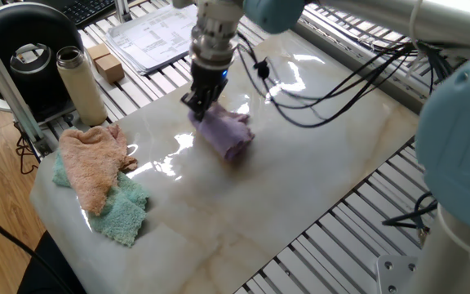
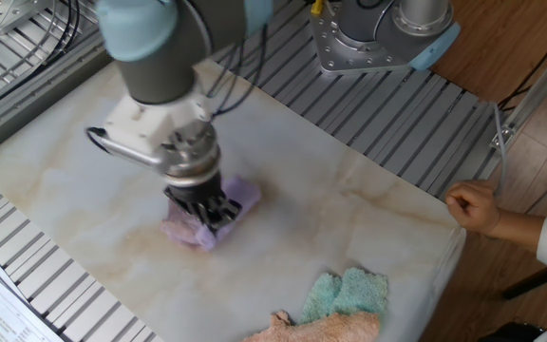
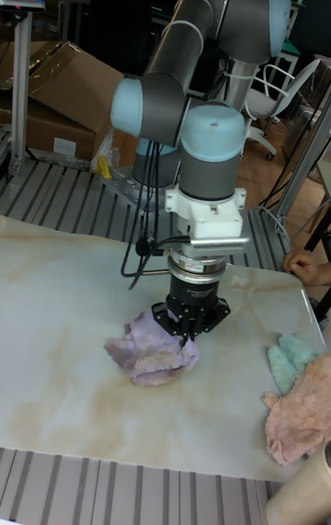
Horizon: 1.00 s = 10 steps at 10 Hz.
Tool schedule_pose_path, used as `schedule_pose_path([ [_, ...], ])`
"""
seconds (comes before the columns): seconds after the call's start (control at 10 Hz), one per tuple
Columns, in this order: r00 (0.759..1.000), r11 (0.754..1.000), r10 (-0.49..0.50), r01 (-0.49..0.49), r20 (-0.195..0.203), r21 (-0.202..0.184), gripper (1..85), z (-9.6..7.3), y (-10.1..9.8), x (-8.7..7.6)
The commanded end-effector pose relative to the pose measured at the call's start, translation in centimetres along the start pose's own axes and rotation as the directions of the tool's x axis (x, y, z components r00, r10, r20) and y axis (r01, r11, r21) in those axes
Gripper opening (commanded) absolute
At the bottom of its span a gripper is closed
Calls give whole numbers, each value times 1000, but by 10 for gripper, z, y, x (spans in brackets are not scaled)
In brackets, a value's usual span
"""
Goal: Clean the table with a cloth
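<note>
The lavender cloth [image 1: 225, 134] [image 2: 207, 220] [image 3: 152, 350] lies bunched on the cream marble table [image 1: 300, 188] [image 2: 349, 218] [image 3: 55, 304]. My gripper [image 1: 197, 106] [image 2: 211, 213] [image 3: 188, 330] points straight down and is shut on the cloth's edge, holding it above the slab. The fingertips are buried in the fabric. The cloth trails away from the gripper along the slab.
A peach cloth [image 1: 92, 163] [image 3: 299, 415] lies on a teal cloth [image 1: 121, 208] [image 2: 349, 293] [image 3: 292, 358] at one end of the slab. A steel bottle [image 1: 78, 82], small boxes [image 1: 104, 64] and papers [image 1: 157, 33] stand beyond the edge. A person's hand [image 2: 473, 207] rests at the table's corner.
</note>
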<state>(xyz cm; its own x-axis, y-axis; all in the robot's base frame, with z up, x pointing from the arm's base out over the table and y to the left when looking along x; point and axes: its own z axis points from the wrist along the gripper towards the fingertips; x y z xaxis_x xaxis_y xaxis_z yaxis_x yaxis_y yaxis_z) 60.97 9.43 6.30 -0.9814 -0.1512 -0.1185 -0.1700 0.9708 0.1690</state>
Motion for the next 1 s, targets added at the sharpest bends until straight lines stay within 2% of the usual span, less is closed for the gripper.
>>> schedule_pose_path([
  [0.0, 999, 1000, 23, -23, 40, -14, 13, 5, 20, -9],
  [0.2, 997, 1000, -6, 7, 71, -17, 13, 4, 21, -17],
  [0.5, 1000, 1000, 26, -26, 18, 12, 13, 5, 13, -3],
  [0.6, 999, 999, 34, -35, 11, 20, 13, 5, 11, -1],
  [0.8, 999, 1000, 26, -26, 19, 10, 13, 7, 9, -2],
  [0.9, 1000, 1000, 24, -24, 7, 18, 13, 8, 3, 5],
])
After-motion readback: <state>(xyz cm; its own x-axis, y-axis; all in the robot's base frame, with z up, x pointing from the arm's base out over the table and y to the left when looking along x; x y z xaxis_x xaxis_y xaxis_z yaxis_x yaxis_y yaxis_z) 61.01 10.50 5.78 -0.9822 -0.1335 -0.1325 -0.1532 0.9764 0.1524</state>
